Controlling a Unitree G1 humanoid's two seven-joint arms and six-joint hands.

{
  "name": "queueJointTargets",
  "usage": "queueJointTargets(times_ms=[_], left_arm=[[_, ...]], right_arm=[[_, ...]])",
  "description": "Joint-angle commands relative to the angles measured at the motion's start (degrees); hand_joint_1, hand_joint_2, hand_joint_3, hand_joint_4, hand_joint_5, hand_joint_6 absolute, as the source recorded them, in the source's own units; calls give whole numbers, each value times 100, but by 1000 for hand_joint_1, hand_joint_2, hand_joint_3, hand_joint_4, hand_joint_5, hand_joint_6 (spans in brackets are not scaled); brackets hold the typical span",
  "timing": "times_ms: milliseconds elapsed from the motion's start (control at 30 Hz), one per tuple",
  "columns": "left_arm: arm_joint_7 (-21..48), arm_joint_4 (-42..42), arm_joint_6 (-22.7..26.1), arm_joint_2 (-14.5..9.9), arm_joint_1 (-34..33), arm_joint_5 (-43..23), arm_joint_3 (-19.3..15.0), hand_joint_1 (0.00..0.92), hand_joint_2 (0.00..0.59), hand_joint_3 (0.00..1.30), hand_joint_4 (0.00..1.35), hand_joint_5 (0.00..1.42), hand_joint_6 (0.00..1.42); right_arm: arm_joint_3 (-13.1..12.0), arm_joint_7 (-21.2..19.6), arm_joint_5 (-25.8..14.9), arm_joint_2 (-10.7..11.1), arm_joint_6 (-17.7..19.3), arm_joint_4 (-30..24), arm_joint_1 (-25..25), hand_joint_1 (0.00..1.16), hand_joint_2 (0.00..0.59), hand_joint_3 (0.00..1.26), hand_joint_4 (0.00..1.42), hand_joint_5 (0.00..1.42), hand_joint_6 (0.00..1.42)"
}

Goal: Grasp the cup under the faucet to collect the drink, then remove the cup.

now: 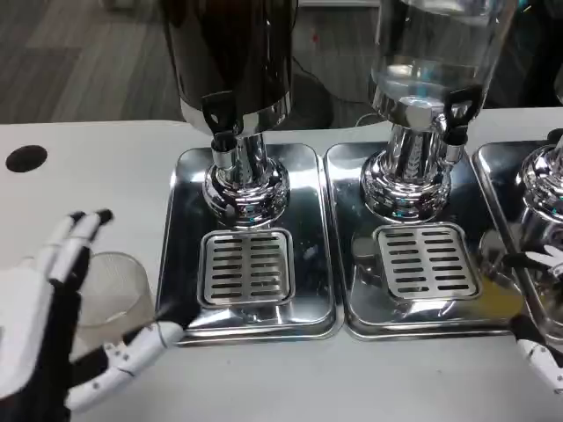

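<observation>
Left robot hand: I see my left robot hand point(48, 312) at about 8 o'clock in the head view, its white and black fingers spread open above the table by the clear plastic cup point(119, 290); it is not grasping the cup.
Cup: the clear plastic cup stands upright on the white surface point(97, 163), just beside the left edge of the left tray, well apart from the faucet; I cannot tell whether anything is in it.
Left tray: a shiny steel drip tray point(180, 255) with a slotted grate point(246, 268) sits at centre.
Dark dispenser: the dark-bodied drink dispenser point(233, 53) stands at 12 o'clock on a chrome pedestal, its black-handled faucet point(220, 127) hanging above the tray, behind the grate.
Middle tray: a second steel drip tray point(339, 264) touches the first at 3 o'clock of it, with its own grate point(427, 259).
Clear dispenser: a clear-bodied dispenser point(435, 48) rises at 1 o'clock.
Right robot hand: my right robot hand point(541, 352) shows at 4 o'clock by the frame edge; it is released, not clenched.
</observation>
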State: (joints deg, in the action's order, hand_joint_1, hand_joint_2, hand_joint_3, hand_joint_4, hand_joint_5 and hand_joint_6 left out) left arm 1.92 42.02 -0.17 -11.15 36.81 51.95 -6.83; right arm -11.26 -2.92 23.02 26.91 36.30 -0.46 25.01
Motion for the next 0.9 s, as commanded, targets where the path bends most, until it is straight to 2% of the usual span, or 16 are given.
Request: queueJointTargets(times_ms=[33,333,667,900], left_arm=[[237,112,320,11,-205,7,-199,0,43,136,55,176,418],[887,-262,1105,-227,-1006,532,-190,7,14,85,57,226,491],[1125,-839,1525,-421,-1434,1313,113,168,20,43,57,318,618],[1196,-1217,1692,-489,-1641,1582,378,248,32,43,87,422,725]], right_arm=[[28,-20,-29,-14,81,18,-1,575,398,276,154,108,0],[123,-63,-9,-57,163,64,73,580,400,275,154,108,0],[16,-73,-124,-43,314,137,197,583,401,272,154,98,0],[-36,-55,-188,-21,422,215,241,584,401,272,154,104,0]])
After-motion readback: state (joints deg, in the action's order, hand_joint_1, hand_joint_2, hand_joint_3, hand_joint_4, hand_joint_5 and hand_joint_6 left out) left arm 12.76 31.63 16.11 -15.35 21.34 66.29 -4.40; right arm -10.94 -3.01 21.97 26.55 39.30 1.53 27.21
